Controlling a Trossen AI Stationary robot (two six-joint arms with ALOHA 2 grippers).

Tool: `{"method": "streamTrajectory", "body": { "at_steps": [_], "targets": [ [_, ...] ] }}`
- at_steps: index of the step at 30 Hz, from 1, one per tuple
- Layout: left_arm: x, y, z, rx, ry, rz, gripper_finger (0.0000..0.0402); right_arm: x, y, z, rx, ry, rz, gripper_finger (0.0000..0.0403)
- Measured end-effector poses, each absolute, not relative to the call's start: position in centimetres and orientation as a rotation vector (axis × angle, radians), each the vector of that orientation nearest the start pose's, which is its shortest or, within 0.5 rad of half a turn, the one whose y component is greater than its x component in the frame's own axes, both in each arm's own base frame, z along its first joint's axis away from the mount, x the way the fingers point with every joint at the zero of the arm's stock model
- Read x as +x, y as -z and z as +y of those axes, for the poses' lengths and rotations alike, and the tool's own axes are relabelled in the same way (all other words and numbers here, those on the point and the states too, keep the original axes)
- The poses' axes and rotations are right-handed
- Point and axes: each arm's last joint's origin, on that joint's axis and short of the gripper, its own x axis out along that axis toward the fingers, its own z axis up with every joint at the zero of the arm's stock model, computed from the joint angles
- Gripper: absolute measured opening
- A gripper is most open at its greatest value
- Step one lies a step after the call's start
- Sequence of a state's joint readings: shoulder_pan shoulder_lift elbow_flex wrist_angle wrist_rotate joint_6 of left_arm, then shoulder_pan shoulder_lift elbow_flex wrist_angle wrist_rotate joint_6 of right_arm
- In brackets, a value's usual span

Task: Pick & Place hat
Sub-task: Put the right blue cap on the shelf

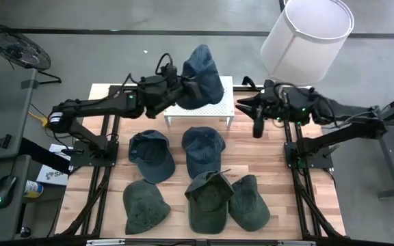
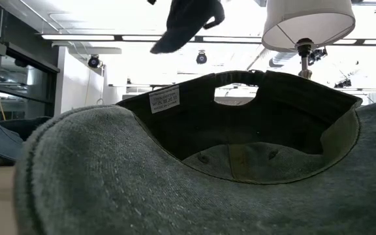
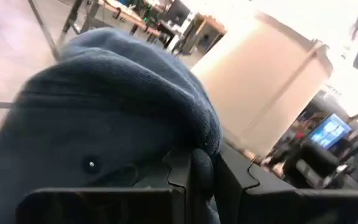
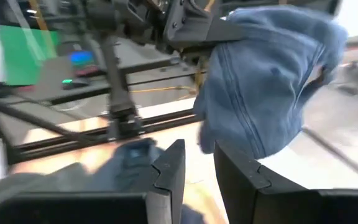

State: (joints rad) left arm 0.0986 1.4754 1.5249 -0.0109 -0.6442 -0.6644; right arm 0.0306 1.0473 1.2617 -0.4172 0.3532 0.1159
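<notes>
L gripper (image 1: 183, 87): jaws clamped on blue hat (image 1: 201, 77), held aloft over white stand (image 1: 214, 113); hat hangs crown-out beyond the fingers. R gripper (image 1: 257, 117): near, just right of stand, fingers slightly apart, empty. Table (image 1: 265, 160): 5 more caps. Low view blocked by green cap (image 2: 194, 176); exact grip point hidden.

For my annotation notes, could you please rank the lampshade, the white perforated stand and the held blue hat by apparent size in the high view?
1. Lampshade, though nearness to the camera may inflate it.
2. White perforated stand, partly covered.
3. Blue hat, held above the stand by the left gripper.
</notes>
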Motion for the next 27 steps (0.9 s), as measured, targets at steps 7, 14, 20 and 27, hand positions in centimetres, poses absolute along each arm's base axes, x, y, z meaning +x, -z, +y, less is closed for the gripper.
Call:
{"method": "streamTrajectory", "body": {
  "at_steps": [7,14,20,27],
  "targets": [
    [34.7,-43.0,5.7,-0.725,-0.685,-0.363,0.0035,23.8,-41.5,1.5,-0.103,0.529,0.180,0.0078],
    [35.5,-42.5,7.0,-0.788,-0.638,-0.399,0.0035,25.9,-41.2,3.0,-0.261,0.661,0.161,0.0078],
    [35.7,-42.3,7.7,-0.823,-0.588,-0.391,0.0035,27.8,-40.2,3.3,-0.452,0.767,0.238,0.0087],
    [35.6,-42.3,8.4,-0.823,-0.554,-0.377,0.0035,29.7,-39.5,3.1,-0.496,0.829,0.237,0.0146]
  ]
}}
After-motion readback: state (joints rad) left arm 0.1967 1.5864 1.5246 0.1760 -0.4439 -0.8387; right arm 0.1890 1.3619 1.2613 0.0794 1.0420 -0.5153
